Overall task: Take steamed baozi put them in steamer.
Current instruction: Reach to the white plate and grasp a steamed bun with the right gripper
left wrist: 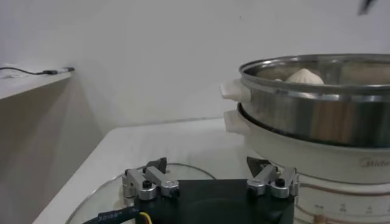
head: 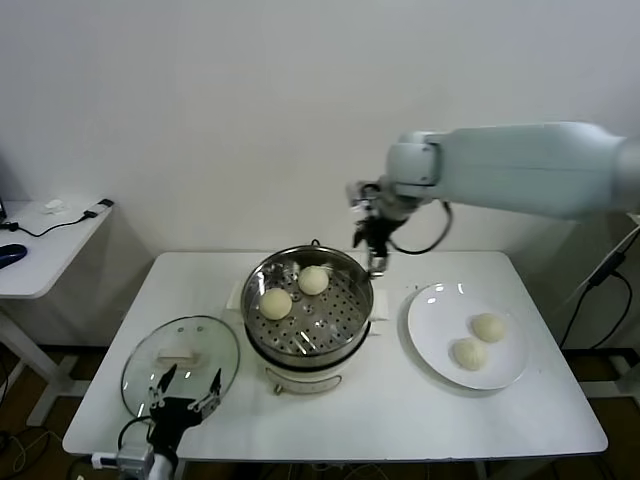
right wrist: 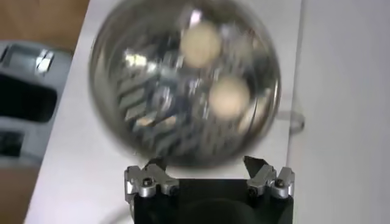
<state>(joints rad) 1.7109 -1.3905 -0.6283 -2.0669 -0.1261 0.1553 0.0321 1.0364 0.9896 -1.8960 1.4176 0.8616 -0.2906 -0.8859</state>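
The steamer [head: 352,320] stands mid-table, a shiny steel pot on a cream-white base. Two baozi lie on its perforated tray, one [head: 276,303] toward the near left and one [head: 313,280] toward the back. Two more baozi [head: 488,327] [head: 470,353] lie on the white plate [head: 430,320] to the right. My right gripper [head: 372,252] hangs open and empty above the steamer's back right rim; its wrist view shows both buns [right wrist: 229,97] [right wrist: 200,43] in the pot [right wrist: 122,109]. My left gripper [head: 183,386] is open and empty, parked low at the front left over the glass lid.
The round glass lid [head: 215,345] with a white handle lies flat on the table at the front left. A small side table [head: 40,250] with cables stands at the far left. The left wrist view shows the steamer wall [left wrist: 317,115] close by.
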